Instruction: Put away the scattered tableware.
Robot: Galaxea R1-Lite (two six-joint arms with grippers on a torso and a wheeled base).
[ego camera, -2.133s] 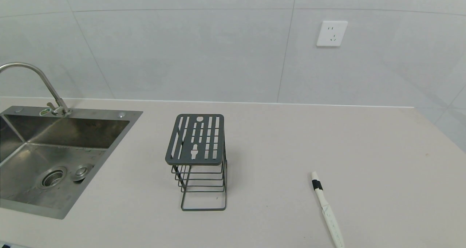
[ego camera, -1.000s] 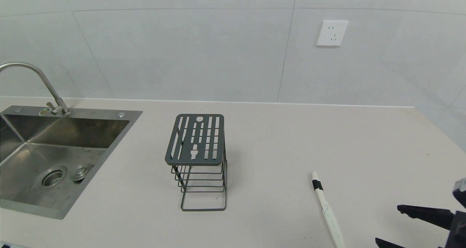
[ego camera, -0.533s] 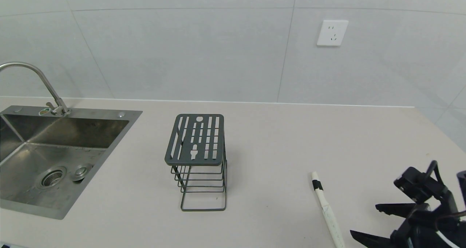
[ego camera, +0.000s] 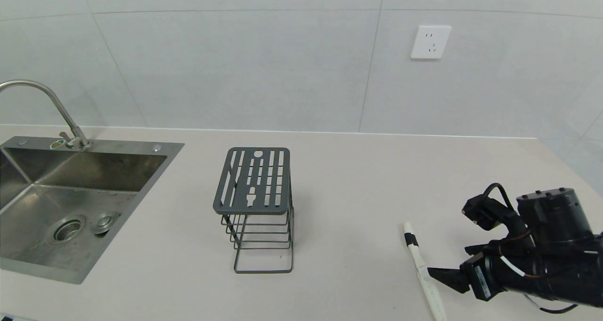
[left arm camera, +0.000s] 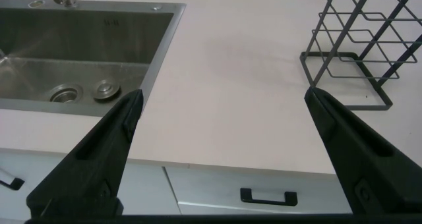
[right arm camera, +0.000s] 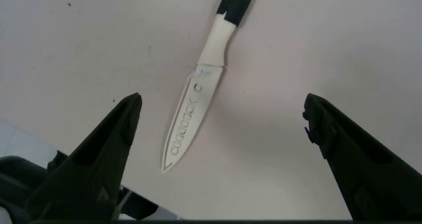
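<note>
right pincer (right arm camera: pixel 222 100) wide open and empty over the white knife (right arm camera: pixel 192 115), seemingly clear of it

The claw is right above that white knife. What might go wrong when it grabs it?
The knife lies flat on the counter, so the open fingers of the right gripper may scrape or slip off it. Its blade tip sits near the counter's front edge; a nudge might push it off.
</note>
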